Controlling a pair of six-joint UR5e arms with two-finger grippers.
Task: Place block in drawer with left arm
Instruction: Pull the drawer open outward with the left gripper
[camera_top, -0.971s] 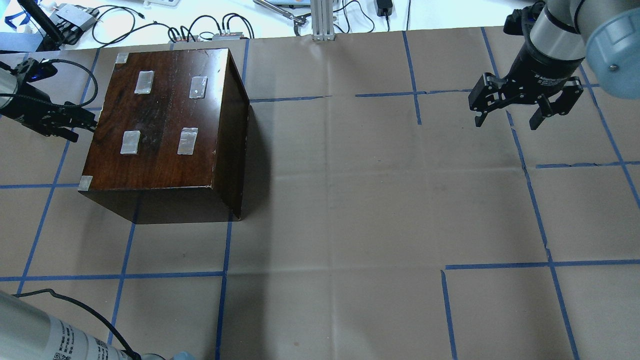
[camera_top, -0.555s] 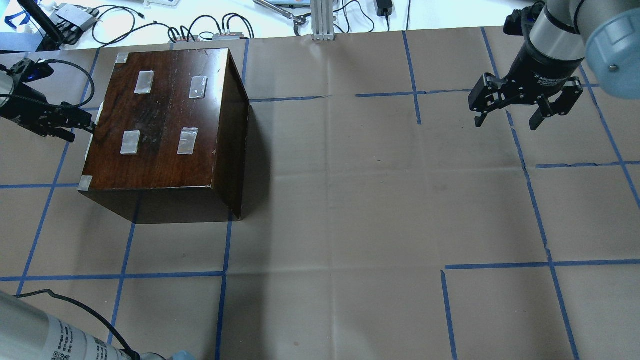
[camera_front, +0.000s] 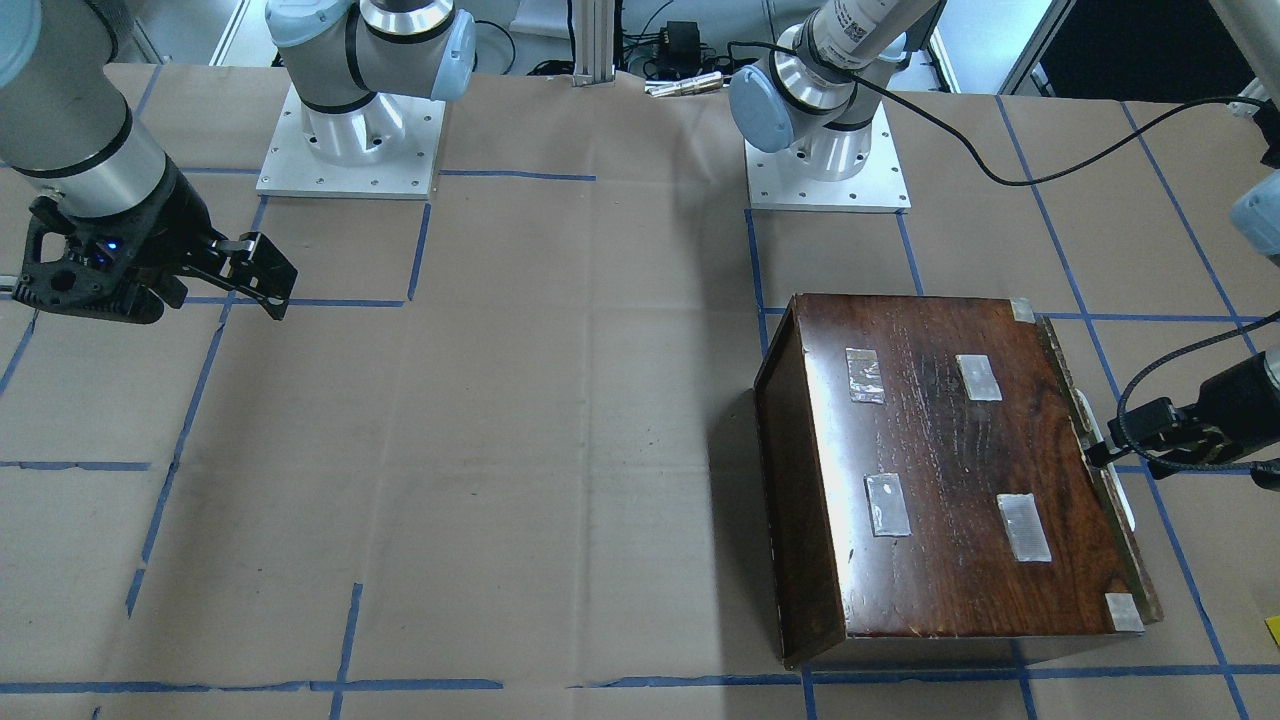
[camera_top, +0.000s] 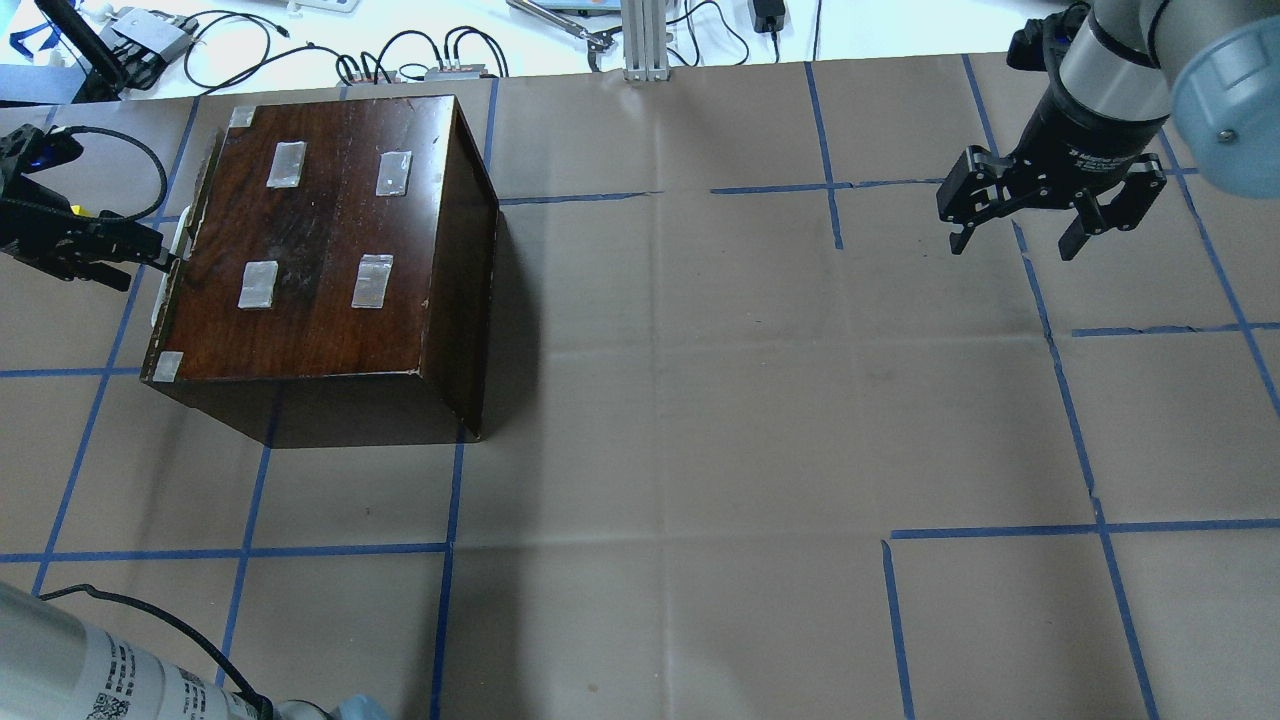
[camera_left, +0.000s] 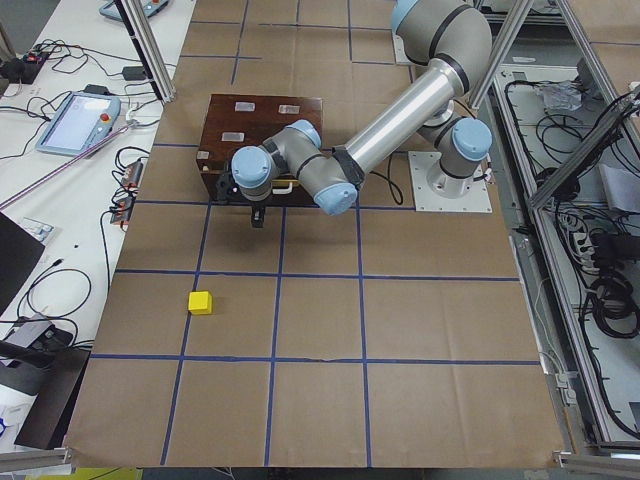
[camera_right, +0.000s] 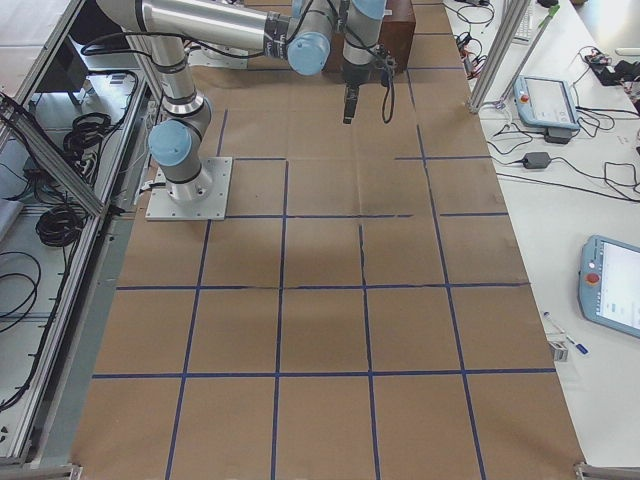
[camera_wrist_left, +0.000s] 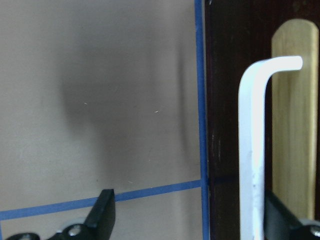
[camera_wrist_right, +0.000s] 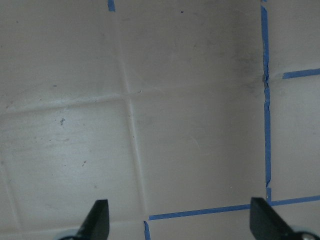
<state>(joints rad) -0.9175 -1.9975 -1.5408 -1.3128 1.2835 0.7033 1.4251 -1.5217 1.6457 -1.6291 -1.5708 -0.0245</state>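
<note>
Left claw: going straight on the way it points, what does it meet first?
The white handle, sitting inside the open left claw; behind it the drawer, though depth is unclear.

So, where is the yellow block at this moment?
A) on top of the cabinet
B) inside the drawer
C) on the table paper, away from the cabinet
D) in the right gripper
C: the block lies on the brown paper, well apart from the cabinet.

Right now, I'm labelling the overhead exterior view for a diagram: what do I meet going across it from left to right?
left gripper → cabinet → right gripper
</note>
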